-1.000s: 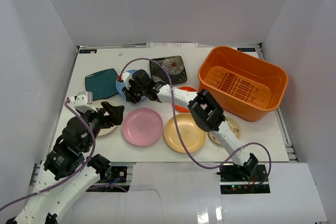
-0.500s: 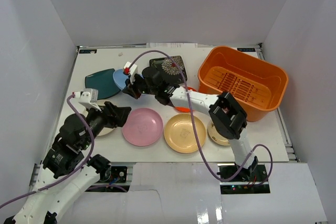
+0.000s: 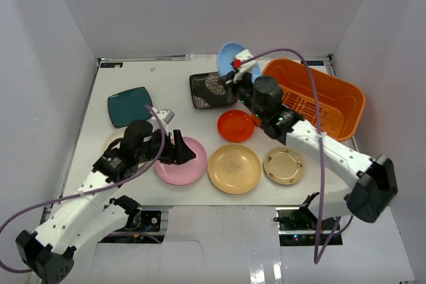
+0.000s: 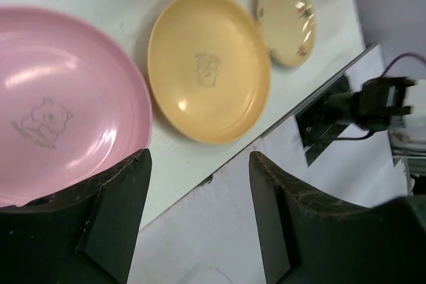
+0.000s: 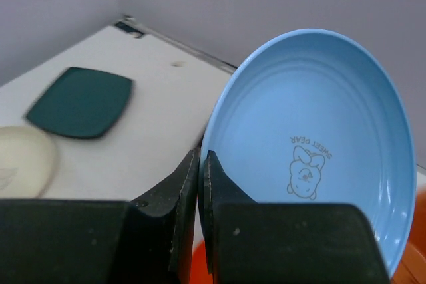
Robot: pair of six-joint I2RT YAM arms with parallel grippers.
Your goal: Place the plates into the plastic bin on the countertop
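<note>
**Light blue plate held beside the plastic bin**

The white countertop (image 3: 180,84) is taken up at its far right by the plastic bin (image 3: 343,119), an orange tub.

Seven plates are laid flat on the countertop, all to the left of the bin or nearer than it:
- The pink plate (image 3: 194,168) is set well to the bin's near left.
- The tan-yellow plate (image 3: 234,168) is placed between the pink plate and the cream plate (image 3: 284,165), which lies just in front of the bin.
- The teal square plate (image 3: 130,106) is found furthest left of the bin.
- The black flowered plate (image 3: 210,90) lies near the bin's left end.
- The red-orange plate (image 3: 236,126) is seen near the bin's near-left corner.
- A beige plate (image 3: 112,139) is half hidden under the left arm.

The light blue plate (image 5: 319,157) is held tilted on edge just beside the bin's far-left corner. Its rim is pinched by the right gripper (image 5: 201,184).

The left gripper (image 4: 200,184) is partly open above the pink plate. It is not touching the plate.
</note>
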